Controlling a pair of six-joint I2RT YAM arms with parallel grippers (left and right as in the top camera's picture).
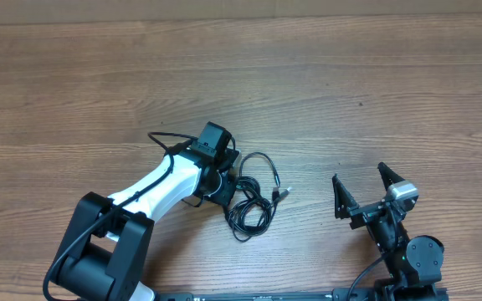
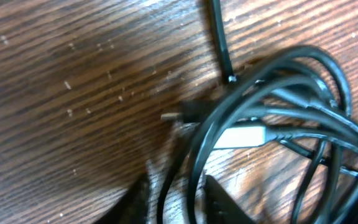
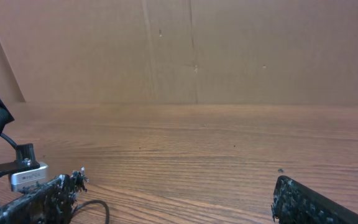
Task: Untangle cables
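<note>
— Left wrist view: how is the left claw (image 2: 179,202) being held?
— Narrowed, with two strands of the cables (image 2: 199,140) being held between its jaws. Whether they are being pinched cannot be told.
— And beyond it?
— The bundle is lying looped on the worktop (image 1: 350,84), with the silvery plug (image 2: 241,137) inside the coils. A strand is probably being singled out for pulling free.
— The right claw (image 1: 359,173)?
— Being held spread wide, well apart from the cables, likely in reserve for the other end.
</note>
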